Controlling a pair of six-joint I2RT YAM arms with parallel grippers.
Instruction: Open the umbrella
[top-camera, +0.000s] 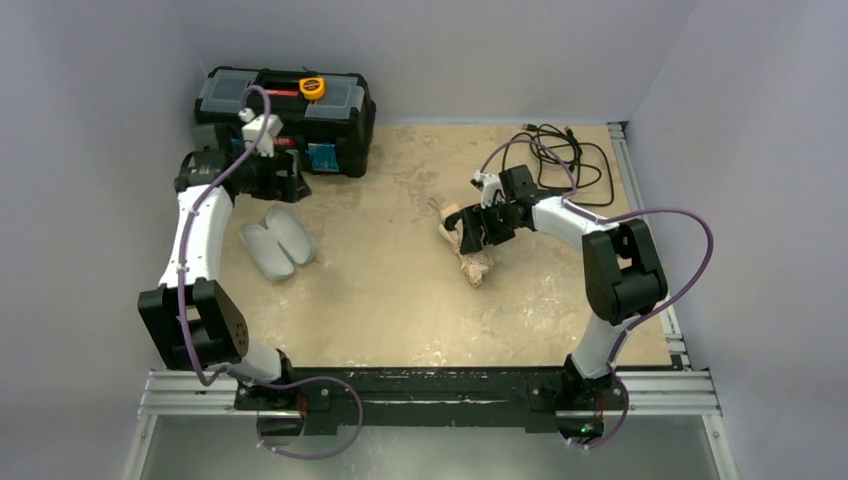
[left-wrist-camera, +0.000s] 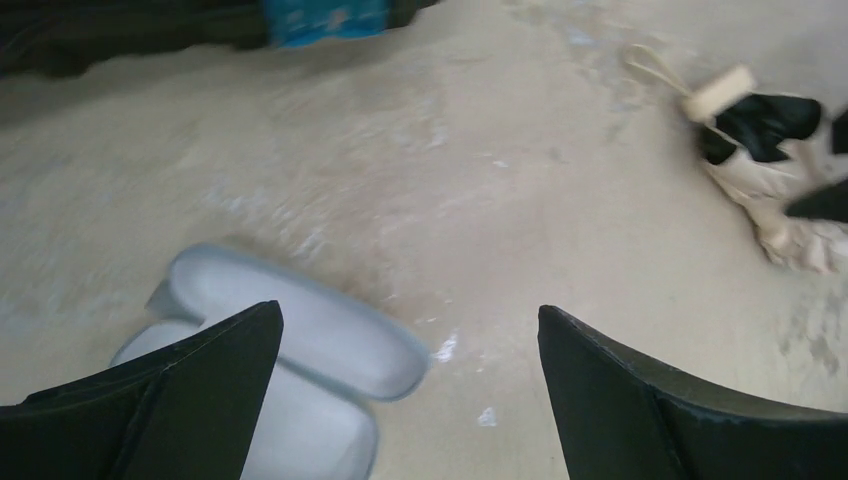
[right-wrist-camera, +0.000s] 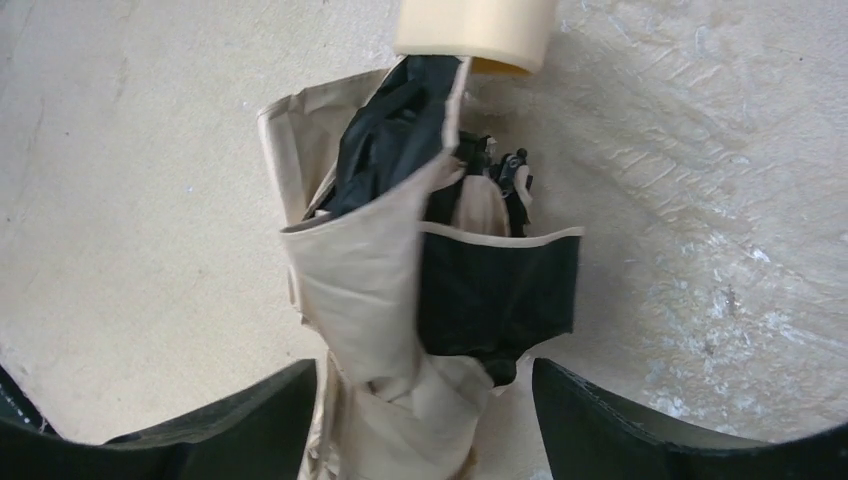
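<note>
My right claw (top-camera: 470, 232) hides the middle of the crinkly tan-beige folding umbrella (top-camera: 476, 268) from above; my wrist view cuts off its pale wooden knob (right-wrist-camera: 476, 30).

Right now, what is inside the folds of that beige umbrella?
Inside the umbrella, black lining shows, with a bit of dark metal frame near the handle. The shaft is covered by fabric, so it cannot be seen.
</note>
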